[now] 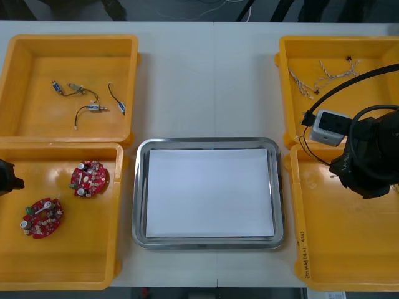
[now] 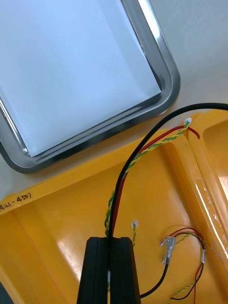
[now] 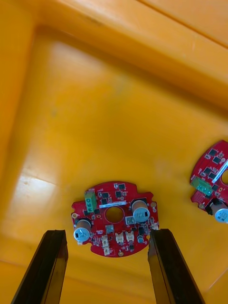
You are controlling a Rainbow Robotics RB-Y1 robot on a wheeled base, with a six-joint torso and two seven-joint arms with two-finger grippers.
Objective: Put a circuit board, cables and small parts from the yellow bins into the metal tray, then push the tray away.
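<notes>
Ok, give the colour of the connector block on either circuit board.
Green connector block on the circuit board; clearest in left wrist view.

Shiny metal tray [image 1: 138,193], matt white inside; glossy plastic yellow bins [image 1: 68,56].

On the front feed my right arm [image 1: 371,156] covers part of the near right yellow bin [image 1: 349,249], and the frame edge cuts off my left arm [image 1: 6,177]. The second circuit board [image 3: 213,175] runs off the left wrist feed. The red and yellow cable [image 2: 151,148] disappears between the fingers of the right pincer [image 2: 111,241].
</notes>
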